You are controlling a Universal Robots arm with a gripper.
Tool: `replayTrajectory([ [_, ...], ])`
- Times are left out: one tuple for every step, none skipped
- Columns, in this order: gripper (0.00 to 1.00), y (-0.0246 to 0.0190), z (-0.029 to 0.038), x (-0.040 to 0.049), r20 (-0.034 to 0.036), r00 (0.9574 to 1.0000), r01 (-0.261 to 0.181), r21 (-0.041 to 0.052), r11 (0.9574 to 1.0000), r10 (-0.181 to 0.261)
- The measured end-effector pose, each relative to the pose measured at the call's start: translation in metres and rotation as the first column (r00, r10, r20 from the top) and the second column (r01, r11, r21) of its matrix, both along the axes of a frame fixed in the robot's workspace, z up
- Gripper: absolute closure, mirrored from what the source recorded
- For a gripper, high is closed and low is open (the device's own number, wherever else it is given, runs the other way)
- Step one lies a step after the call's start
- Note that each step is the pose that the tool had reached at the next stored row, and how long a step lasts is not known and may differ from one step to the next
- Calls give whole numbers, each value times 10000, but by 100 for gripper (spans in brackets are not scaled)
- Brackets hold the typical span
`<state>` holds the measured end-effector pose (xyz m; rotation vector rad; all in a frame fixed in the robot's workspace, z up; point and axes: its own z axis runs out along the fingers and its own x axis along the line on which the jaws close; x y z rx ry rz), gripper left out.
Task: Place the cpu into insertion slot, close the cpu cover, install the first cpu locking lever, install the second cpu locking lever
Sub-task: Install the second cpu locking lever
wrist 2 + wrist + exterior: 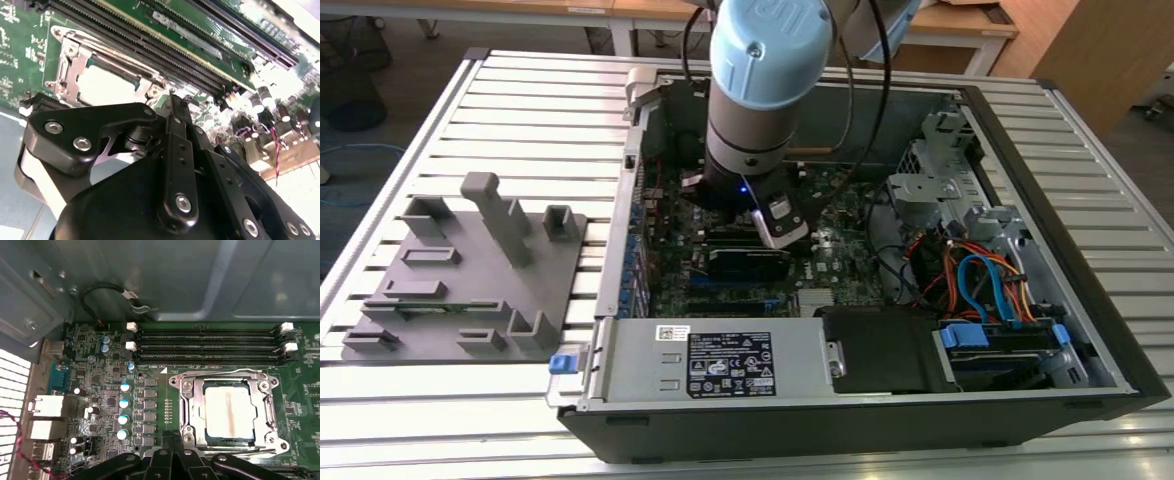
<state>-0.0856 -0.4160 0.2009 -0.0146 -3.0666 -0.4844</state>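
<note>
My gripper (172, 440) hangs low over the green motherboard (100, 390) inside the open computer case (881, 420), just beside the corner of the CPU socket. My fingers (172, 117) look drawn together at their tips with nothing between them, and they seem to press at the edge of the socket frame; whether they touch a lever there, I cannot tell.

The cpu (227, 412) sits in the insertion slot (200, 437), its pale metal top showing through the square window. The cpu cover (192, 407) lies flat down over it, framing the chip on all sides. In the second wrist view the same cover (75, 65) and chip top (102, 87) show just past my fingertips.

4 long black memory slots (205, 347) run alongside the socket, with white latches at their ends.

In the exterior view my arm (761, 110) reaches down into the case, and a grey fixture tray (467, 290) rests on the slatted table (520, 90) toward the exterior view's left.
</note>
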Motion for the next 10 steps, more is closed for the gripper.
replayTrajectory([
  [90,0,21,0,1,10000,0,1,10000,0],
  [90,0,47,-1,0,10000,0,1,10000,0],
  [90,0,72,-2,-1,10000,1,0,10000,-1],
  [90,0,93,-2,0,10000,1,0,10000,-1],
  [90,0,104,-2,-1,10000,1,0,10000,-1],
  [90,0,104,-2,-3,10000,1,3,10000,-1],
  [90,0,105,-2,-9,10000,1,1,10000,-1],
  [90,0,105,-2,-14,10000,1,0,10000,-1],
  [90,0,105,-2,-15,10000,0,0,10000,0],
  [90,0,105,-2,-17,10000,1,0,10000,-1],
])
